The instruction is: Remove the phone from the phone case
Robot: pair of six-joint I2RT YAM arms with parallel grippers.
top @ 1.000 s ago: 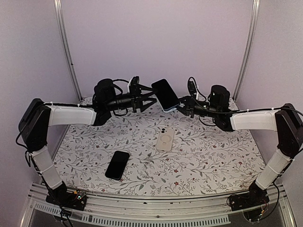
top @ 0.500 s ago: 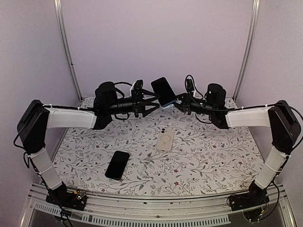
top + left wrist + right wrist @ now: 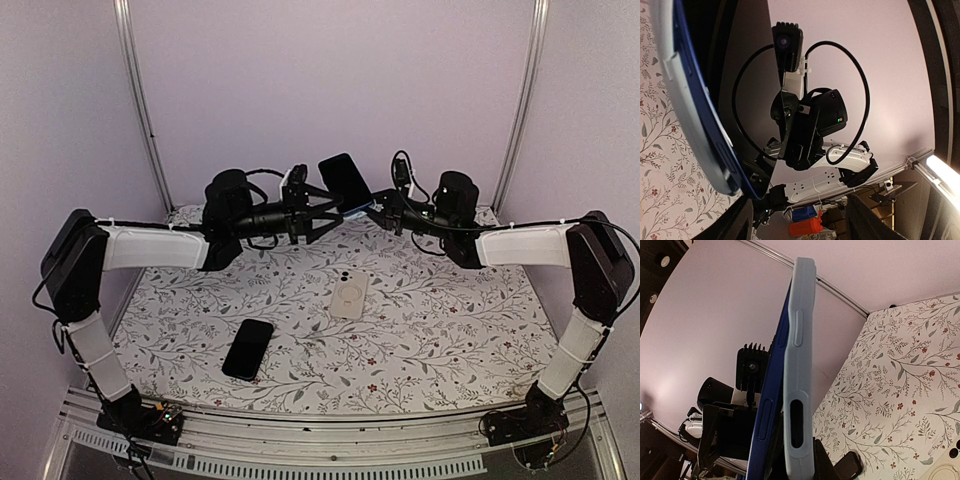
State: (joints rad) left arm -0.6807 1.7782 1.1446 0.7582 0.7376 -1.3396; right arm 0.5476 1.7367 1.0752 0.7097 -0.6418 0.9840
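A dark blue phone [image 3: 345, 181] in a pale blue-grey phone case [image 3: 800, 360] is held up in the air above the far middle of the table. My right gripper [image 3: 369, 211] is shut on its lower end. In the right wrist view [image 3: 790, 462] the phone's blue edge [image 3: 769, 410] stands slightly apart from the case. My left gripper [image 3: 332, 213] is open, just left of the phone's lower end. In the left wrist view its fingers [image 3: 735, 222] stay dark at the bottom, and the phone [image 3: 702, 125] and case [image 3: 677, 95] fill the left side.
A black phone [image 3: 248, 348] lies on the flowered table cloth [image 3: 450, 330] at the near left. A beige case [image 3: 349, 294] lies face down in the middle. Both show in the right wrist view, the black phone [image 3: 847, 466] and the beige case [image 3: 945, 467].
The right gripper has lifted the phone a little higher and further back and turned it more upright. The left gripper has moved right, closer to the phone's lower end.
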